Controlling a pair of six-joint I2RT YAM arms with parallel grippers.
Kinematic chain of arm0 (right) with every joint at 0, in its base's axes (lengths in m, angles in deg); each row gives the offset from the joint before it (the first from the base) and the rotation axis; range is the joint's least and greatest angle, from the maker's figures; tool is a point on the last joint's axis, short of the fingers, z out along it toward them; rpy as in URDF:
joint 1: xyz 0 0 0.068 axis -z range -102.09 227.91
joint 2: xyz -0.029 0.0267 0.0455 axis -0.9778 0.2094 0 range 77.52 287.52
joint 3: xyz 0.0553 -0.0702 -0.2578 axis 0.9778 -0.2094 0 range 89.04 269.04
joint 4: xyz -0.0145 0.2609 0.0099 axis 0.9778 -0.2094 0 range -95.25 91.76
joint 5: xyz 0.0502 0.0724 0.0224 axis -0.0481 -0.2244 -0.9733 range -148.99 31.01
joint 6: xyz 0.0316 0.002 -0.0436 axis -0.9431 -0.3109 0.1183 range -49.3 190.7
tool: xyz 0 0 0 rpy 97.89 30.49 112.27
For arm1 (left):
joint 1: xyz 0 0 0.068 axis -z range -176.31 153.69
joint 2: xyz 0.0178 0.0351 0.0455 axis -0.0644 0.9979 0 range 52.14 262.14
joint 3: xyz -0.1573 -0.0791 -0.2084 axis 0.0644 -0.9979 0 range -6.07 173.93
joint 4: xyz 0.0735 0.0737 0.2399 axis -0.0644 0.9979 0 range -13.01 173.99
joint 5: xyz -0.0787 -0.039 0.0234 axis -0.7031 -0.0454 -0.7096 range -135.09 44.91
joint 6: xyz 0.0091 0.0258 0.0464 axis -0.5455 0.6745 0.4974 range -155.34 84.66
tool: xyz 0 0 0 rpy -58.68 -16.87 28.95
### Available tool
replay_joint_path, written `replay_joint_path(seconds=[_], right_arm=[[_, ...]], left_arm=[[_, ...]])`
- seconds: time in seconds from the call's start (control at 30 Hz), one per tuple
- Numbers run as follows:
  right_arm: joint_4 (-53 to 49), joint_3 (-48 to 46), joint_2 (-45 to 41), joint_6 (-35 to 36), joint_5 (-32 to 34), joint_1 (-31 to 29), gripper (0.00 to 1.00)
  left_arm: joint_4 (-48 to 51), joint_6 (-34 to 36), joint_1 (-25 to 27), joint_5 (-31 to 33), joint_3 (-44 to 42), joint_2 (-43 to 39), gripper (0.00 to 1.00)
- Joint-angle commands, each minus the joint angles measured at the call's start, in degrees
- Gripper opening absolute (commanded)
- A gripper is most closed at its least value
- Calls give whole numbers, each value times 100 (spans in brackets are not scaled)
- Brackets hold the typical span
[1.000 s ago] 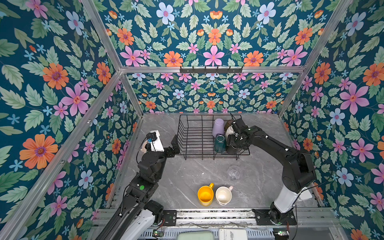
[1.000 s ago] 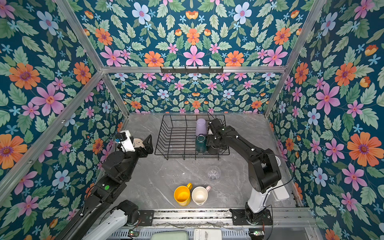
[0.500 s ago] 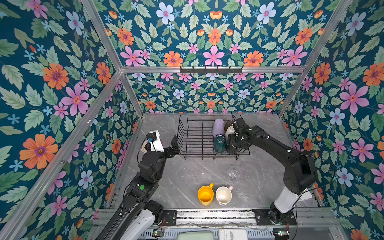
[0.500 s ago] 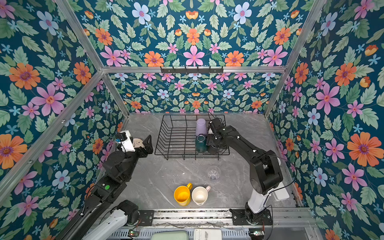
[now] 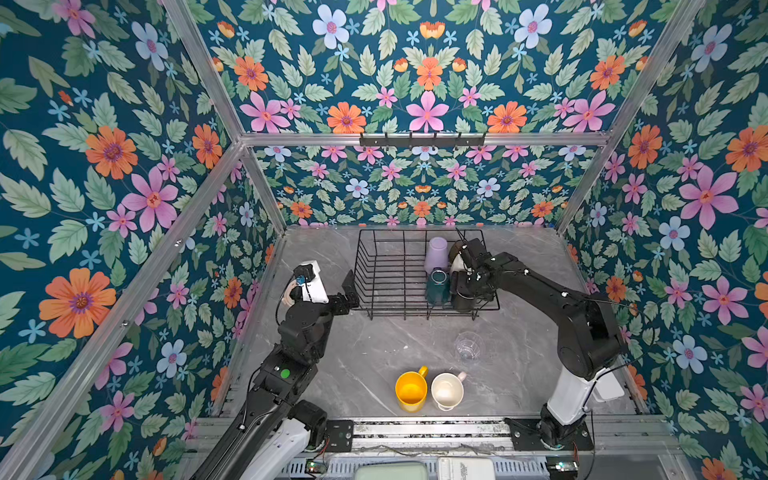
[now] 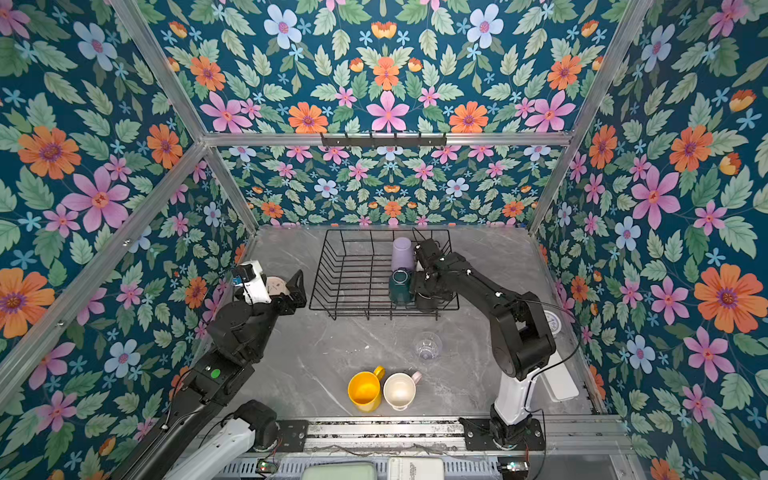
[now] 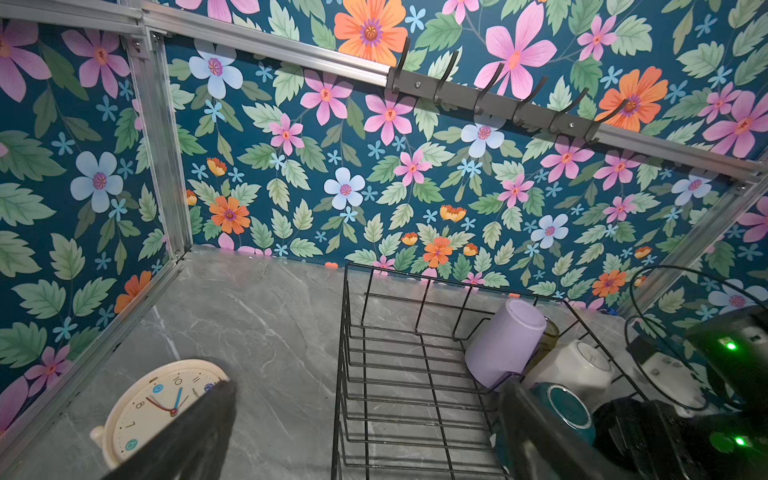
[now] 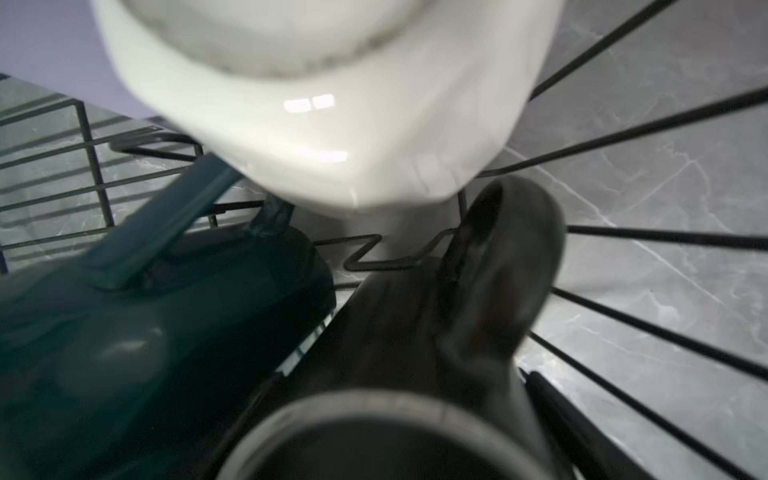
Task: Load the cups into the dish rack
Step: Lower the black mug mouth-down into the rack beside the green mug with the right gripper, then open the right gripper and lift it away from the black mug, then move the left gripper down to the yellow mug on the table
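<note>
Hardly anything has shifted over the last second: the left arm holds the same pose, the right gripper has sunk only a little, and every cup sits where it did.

At the far left, a round pale clock [image 7: 158,399] sits on the grey marble table [image 5: 365,357] near the left wall. Just beside it hovers the left gripper [image 5: 351,291], its jaws spread wide with nothing between them, close to the left wall of the dish rack [image 5: 370,266]. The rack stands at the back of the table.

Five cups sit along the rack's right side:
- the lilac tumbler [image 5: 436,253], upside down, with the olive-brown tumbler [image 7: 549,332] behind it
- the dark-green mug [image 5: 438,289], nearer the front
- the white mug [image 7: 573,365]
- the black mug [image 8: 395,332], in the near right corner

In front of the rack, the yellow mug [image 5: 410,390] and the pale-pink mug [image 5: 447,390] stand upright just beside each other at the table's near edge. The clear glass [image 5: 468,345] stands between them and the rack.

From the right, the right gripper [image 5: 465,286] reaches down into the rack, right over the black mug. Whether its jaws clamp the mug or stand clear of it cannot be told.
</note>
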State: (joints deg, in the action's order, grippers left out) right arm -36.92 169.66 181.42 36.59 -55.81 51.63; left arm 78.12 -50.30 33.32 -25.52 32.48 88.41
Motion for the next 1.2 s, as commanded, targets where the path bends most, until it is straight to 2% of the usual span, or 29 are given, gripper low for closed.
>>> replay_joint_path(seconds=[0.0,0.17,0.33,0.5,0.6,0.67,0.97,1.1,1.17], right_arm=[[55,34,25,54,32,-9,89],[-16,116,-33,90,55,-4,89],[-87,211,-442,223,133,-8,90],[-117,139,-1113,389,276,-9,91],[-34,-76,-1538,494,300,-3,93],[175,-338,-1858,622,173,-6,97],[674,-1220,-2923,765,-362,187,99],[721,-1461,-3241,766,-385,200,99],[731,-1592,-3414,765,-397,196,99]], left_arm=[[-7,11,-10,49,13,-32,100],[-3,11,-10,56,17,-27,100],[194,-87,-16,-1,112,-6,100],[975,-307,-14,-279,348,-30,100],[1754,-464,-13,-825,613,-33,100],[2237,-554,-14,-1448,745,14,99],[3323,-706,-1,-3723,795,584,90],[3265,-860,161,-4019,555,694,89],[3221,-963,443,-3983,413,753,88]])
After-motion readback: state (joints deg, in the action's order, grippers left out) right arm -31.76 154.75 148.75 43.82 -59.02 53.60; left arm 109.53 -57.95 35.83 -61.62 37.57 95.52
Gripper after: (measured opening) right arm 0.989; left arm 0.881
